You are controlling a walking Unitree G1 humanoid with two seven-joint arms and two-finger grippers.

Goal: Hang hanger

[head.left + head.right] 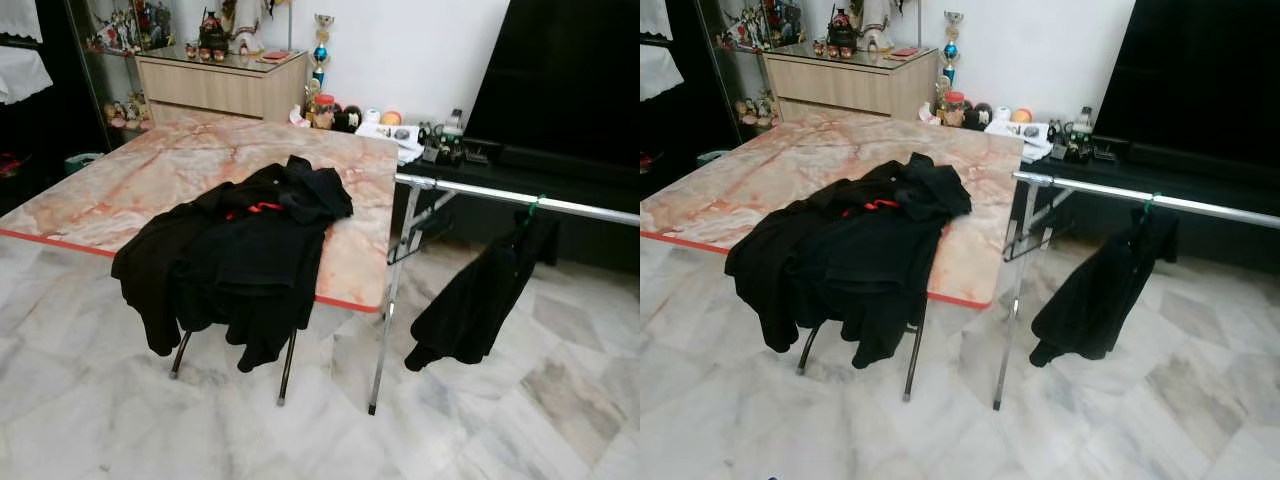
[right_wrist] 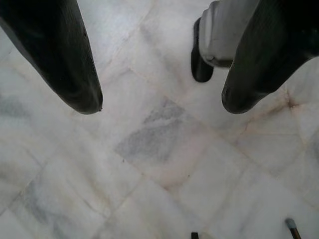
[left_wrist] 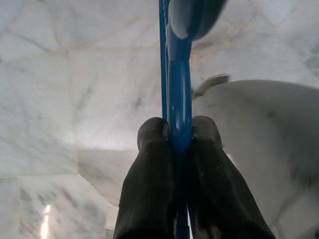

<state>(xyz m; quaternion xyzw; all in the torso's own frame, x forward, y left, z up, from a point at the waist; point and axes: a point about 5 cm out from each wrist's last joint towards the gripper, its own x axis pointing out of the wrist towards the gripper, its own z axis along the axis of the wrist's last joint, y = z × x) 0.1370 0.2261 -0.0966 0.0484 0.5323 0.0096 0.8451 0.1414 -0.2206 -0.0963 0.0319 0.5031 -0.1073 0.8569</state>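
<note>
Left claw (image 3: 178, 149) clenched on a blue plastic hanger (image 3: 178, 94) down over the pale marble floor (image 3: 75, 99), right claw (image 2: 162, 107) spread and empty; chrome rail (image 1: 520, 198), holding one black garment (image 1: 475, 300), stands well ahead—hanging step judged wholly undone.

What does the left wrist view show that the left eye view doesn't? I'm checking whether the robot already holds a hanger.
Left wrist view: the left gripper shut on a blue hanger, over the floor. Left eye view: black clothes piled on the marble-topped table, and a black garment hanging on a green hanger from the silver rail. Shared: the pale marble tile floor.
</note>
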